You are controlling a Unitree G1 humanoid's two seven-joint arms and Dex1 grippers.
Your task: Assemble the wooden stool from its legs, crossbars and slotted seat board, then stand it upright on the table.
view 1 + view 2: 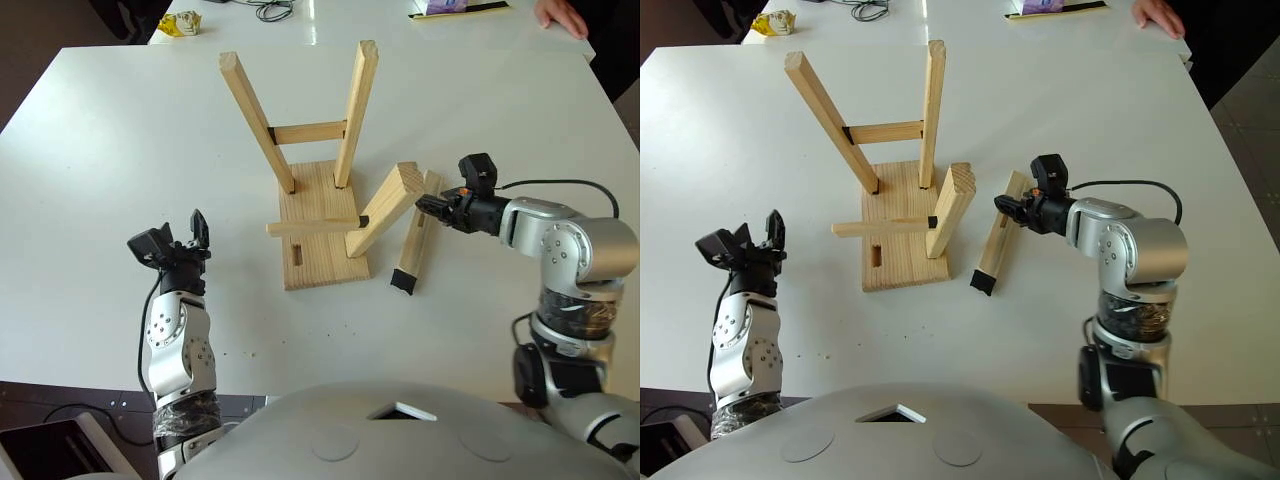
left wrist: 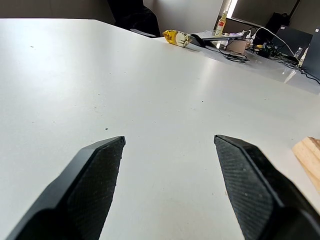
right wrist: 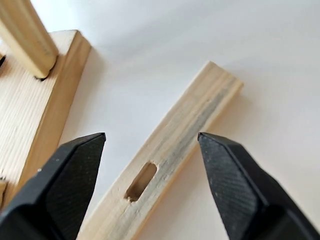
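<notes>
Slotted leg [image 3: 186, 126] (grainy wood) beneath spread right claw [image 3: 150, 142].

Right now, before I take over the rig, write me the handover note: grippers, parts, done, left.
Left gripper: open, empty, over bare table left of the seat board.
Right gripper: open, over the loose leg lying right of the board.
Done: two legs stand in the board, joined by a crossbar; a third leg stands at its near right corner, a second crossbar jutting from it.
Left: fit the loose leg, stand the stool upright.
</notes>
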